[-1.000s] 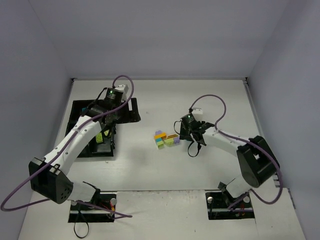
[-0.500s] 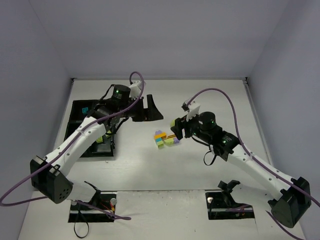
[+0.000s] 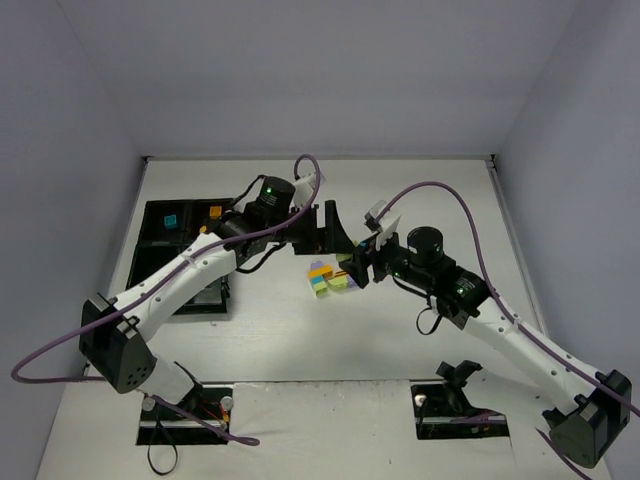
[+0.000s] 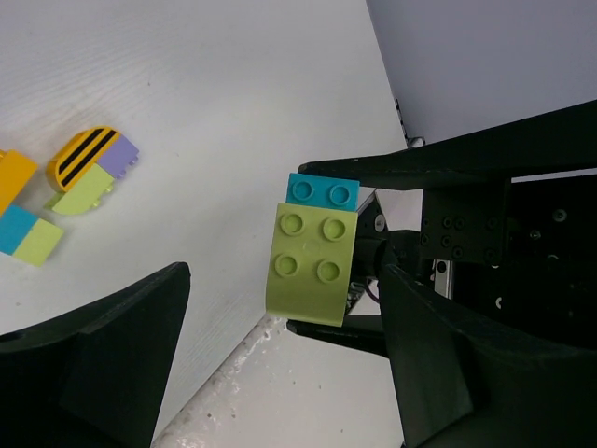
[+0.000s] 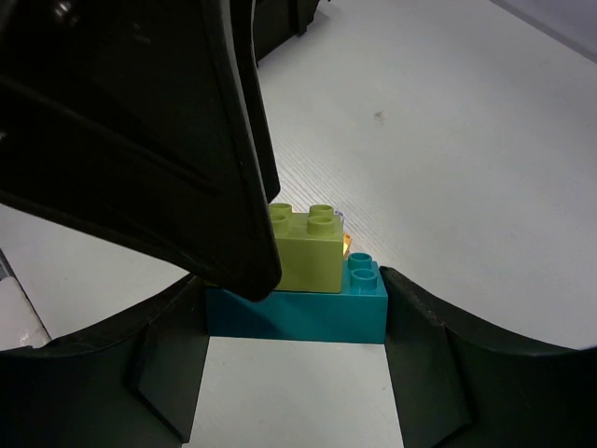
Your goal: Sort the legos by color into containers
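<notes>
A white counter floors a booth with plain, pale grey-lilac walls. The black tray sits at the middle left of the frame, and loose legos lie at the centre. The right tool is clamped on a lime-on-teal brick stack. The left tool gapes wide and empty just beside it.

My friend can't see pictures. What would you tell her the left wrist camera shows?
The right end effector holds a teal brick with a lime-green brick stuck on it. At the left, a few loose bricks lie on the white table.
</notes>
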`<move>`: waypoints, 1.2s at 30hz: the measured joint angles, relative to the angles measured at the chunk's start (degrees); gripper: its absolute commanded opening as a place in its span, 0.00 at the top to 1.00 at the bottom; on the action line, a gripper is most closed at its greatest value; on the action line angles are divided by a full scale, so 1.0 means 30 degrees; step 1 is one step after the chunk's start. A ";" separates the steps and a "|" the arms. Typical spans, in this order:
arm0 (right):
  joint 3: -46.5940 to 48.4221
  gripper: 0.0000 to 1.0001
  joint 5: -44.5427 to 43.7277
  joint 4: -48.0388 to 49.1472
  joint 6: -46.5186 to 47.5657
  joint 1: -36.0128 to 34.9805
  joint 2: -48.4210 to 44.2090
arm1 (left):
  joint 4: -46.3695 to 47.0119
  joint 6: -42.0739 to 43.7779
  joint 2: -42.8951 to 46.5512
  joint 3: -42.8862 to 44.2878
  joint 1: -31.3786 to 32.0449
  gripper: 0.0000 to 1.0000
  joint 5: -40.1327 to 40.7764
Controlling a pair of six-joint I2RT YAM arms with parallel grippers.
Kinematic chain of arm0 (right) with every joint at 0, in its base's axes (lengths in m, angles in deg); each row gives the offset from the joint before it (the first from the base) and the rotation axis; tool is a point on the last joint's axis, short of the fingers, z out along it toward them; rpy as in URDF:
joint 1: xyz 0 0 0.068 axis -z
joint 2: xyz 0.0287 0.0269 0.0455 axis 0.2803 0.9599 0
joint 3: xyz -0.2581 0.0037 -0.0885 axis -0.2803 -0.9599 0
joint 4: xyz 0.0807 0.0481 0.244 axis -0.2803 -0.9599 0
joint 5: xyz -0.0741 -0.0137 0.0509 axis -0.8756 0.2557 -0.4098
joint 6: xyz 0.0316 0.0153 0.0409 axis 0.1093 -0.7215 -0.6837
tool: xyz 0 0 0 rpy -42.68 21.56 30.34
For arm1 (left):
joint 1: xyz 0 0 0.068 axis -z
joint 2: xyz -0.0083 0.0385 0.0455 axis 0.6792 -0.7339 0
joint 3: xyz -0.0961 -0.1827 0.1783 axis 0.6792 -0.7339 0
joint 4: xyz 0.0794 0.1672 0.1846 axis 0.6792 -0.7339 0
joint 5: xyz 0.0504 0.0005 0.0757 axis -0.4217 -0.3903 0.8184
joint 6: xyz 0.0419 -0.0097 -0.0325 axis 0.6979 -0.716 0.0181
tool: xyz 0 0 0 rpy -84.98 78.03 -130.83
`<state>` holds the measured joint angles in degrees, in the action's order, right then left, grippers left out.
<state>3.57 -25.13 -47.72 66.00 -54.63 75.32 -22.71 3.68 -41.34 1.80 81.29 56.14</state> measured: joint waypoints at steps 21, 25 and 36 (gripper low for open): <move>-0.0036 1.00 0.0350 -0.0299 0.0153 -0.0073 -0.0270 | -0.0124 -0.0758 -0.0335 0.0270 0.0087 0.99 -0.0838; -0.0335 0.99 0.0532 0.0423 0.0153 -0.0328 -0.0357 | -0.0801 -0.0554 0.0029 0.0313 -0.0845 0.99 -0.1858; -0.1020 0.99 0.0146 -0.1311 0.0510 -0.0226 -0.0532 | -0.4189 0.1384 0.2652 0.0495 -0.6215 0.98 -0.0277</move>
<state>0.51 -24.70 -51.65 67.53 -55.30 73.73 -35.28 7.83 -33.38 3.29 62.64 55.31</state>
